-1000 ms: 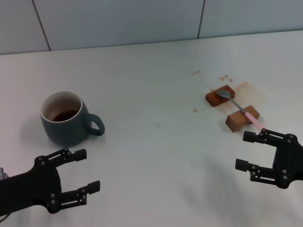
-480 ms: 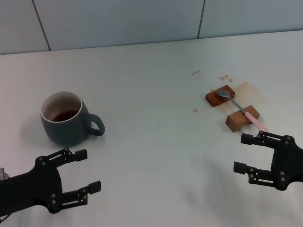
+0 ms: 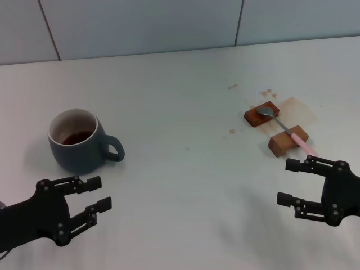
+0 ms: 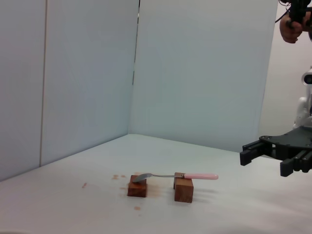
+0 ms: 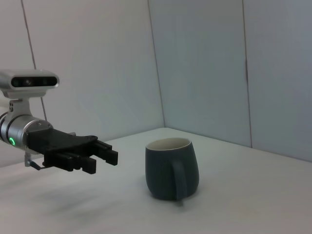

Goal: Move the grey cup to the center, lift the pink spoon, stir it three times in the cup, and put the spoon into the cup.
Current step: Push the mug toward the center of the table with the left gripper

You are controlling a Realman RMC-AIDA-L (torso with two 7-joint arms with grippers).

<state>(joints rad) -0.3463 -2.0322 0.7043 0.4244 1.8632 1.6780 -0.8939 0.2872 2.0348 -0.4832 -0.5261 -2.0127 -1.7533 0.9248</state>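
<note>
Plainly the grey cup (image 3: 79, 140) is the heavier piece: squat glazed ceramic, dark blue-grey outside and whitish within, with brown liquid at the bottom. It looks stiff, smooth and probably slippery, so a hold across the rim wall or on the loop handle (image 3: 114, 148) seems safest, kept level so nothing spills. It stands just ahead of the left tool (image 3: 93, 194), handle turned toward the middle of the white surface (image 3: 185, 101). That tool is open, fingers spread, holding nothing.

The pink spoon (image 3: 286, 129) looks light and thin, metal bowl and pale pink handle, bridged across two small wooden blocks (image 3: 275, 128). Its handle end overhangs the nearer block, just ahead of the right tool (image 3: 296, 181): a likely pinch point. The right tool is likewise open and empty. Brown stains mark the surface around the blocks.
</note>
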